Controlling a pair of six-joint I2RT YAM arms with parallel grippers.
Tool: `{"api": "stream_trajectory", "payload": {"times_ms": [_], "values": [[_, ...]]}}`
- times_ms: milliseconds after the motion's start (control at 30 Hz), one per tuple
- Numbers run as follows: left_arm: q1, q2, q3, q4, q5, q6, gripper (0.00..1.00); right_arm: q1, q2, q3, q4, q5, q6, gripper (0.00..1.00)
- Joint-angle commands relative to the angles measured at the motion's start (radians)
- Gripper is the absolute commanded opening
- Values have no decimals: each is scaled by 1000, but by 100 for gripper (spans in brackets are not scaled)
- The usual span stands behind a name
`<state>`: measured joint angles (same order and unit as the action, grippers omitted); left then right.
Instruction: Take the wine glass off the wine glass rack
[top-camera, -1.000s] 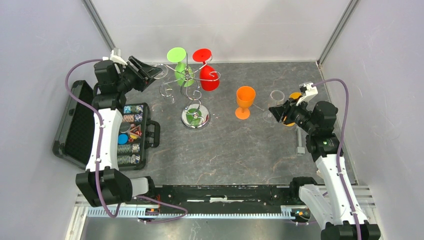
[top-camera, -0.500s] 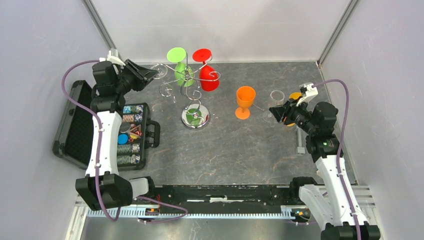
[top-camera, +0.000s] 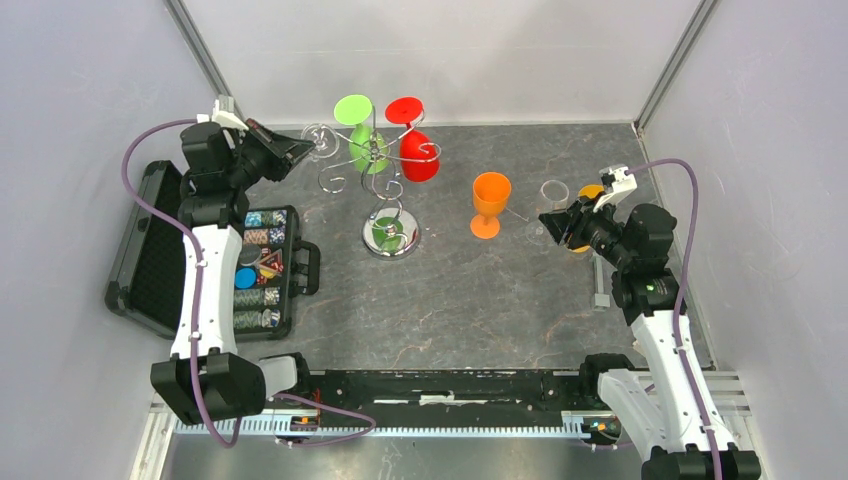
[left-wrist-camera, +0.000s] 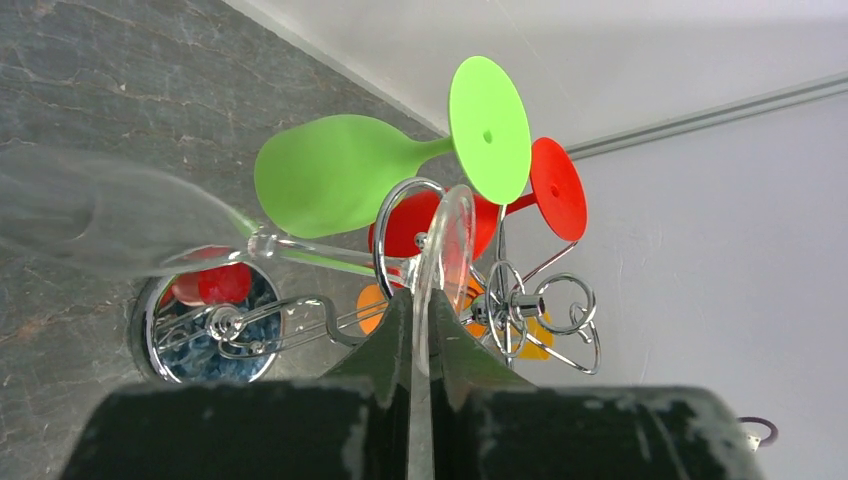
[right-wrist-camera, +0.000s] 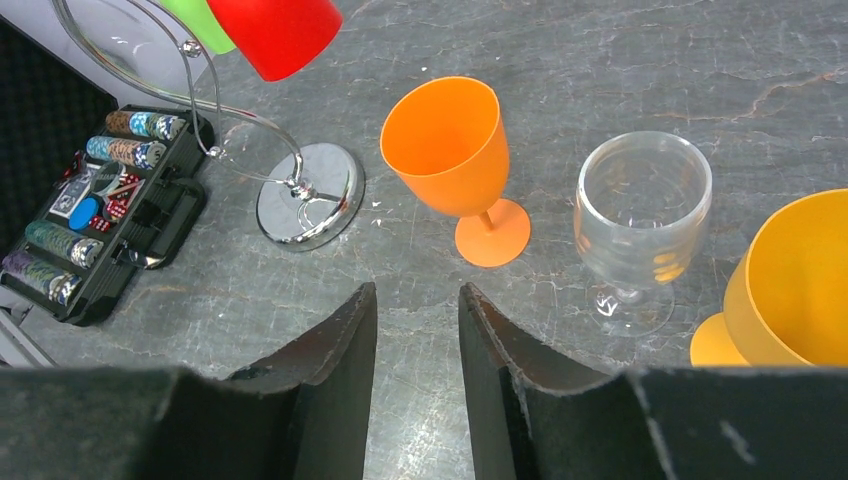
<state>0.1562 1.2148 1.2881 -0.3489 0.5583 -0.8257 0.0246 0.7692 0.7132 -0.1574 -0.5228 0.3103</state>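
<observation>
The chrome wine glass rack (top-camera: 390, 236) stands mid-table, its curled arms (left-wrist-camera: 545, 305) close in the left wrist view. A clear wine glass (left-wrist-camera: 110, 220) hangs on it upside down, its round foot (left-wrist-camera: 447, 245) edge-on between my left fingers. My left gripper (left-wrist-camera: 419, 292) is shut on that foot, at the rack's left side (top-camera: 300, 150). A green glass (top-camera: 362, 148) and a red glass (top-camera: 420, 158) also hang on the rack. My right gripper (right-wrist-camera: 418, 300) hovers open over bare table, far right (top-camera: 552, 225), holding nothing.
An orange glass (right-wrist-camera: 450, 150), a clear glass (right-wrist-camera: 640, 215) and a yellow glass (right-wrist-camera: 790, 280) stand upright just ahead of the right gripper. An open black case of poker chips (top-camera: 262, 270) lies at the left, beside the left arm. Grey walls close the back and sides.
The left jaws have closed onto the clear glass's foot after drawing slightly back from the rack. The right arm has stayed in place, its jaws barely narrower.
</observation>
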Motion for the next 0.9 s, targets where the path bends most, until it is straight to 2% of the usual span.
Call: {"api": "stream_trajectory", "payload": {"times_ms": [0, 267, 633, 867], "values": [[5, -26, 47, 46, 40, -37, 2, 3, -12, 16, 51, -5, 9, 41], [4, -41, 33, 116, 33, -128, 2, 3, -18, 10, 50, -1, 12, 40], [5, -53, 14, 197, -98, -202, 2, 3, -30, 2, 49, 8, 15, 39], [3, 23, 17, 313, 55, -260, 2, 4, -30, 3, 49, 6, 19, 43]]}}
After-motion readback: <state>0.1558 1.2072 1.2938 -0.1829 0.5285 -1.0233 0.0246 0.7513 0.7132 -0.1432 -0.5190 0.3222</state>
